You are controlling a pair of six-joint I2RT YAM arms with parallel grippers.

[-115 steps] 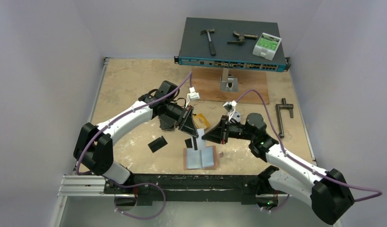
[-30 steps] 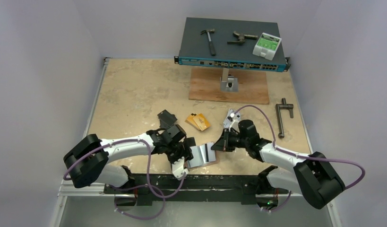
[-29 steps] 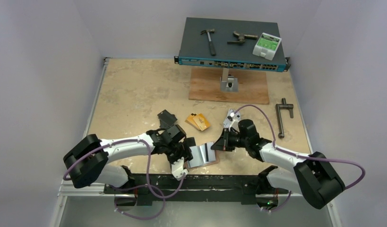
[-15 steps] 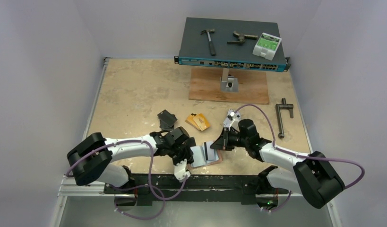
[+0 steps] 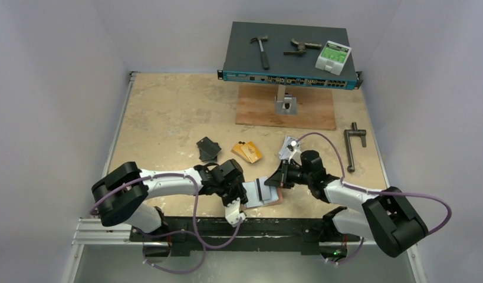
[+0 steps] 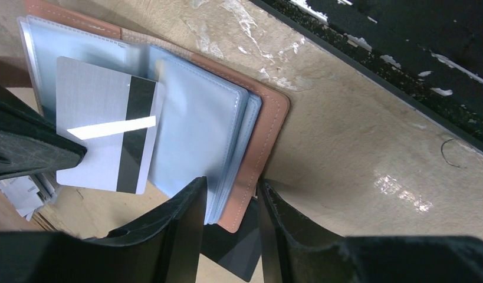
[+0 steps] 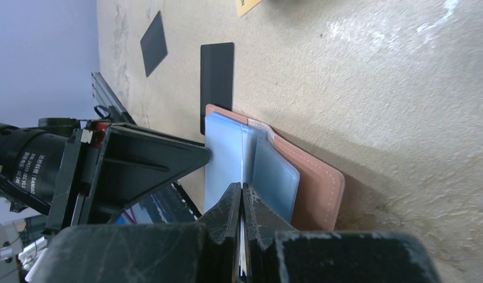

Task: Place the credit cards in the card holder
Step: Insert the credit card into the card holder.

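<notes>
The salmon-pink card holder lies open near the table's front edge, its blue plastic sleeves up. My left gripper straddles its left edge by the far corner, one finger on the sleeves and the other against the pink cover. My right gripper is shut on a silver credit card with a black stripe, which lies over the sleeves. A black card lies partly under the holder. More black cards and orange cards lie farther back.
A blue network switch on a stand at the back carries a hammer, another tool and a white-green device. A wooden board lies below it. A black crank handle lies at the right. The black front rail runs close by.
My left gripper slid right along the front edge and narrowed round the holder's corner. The holder shifted slightly right. My right gripper stayed shut on the silver card.
</notes>
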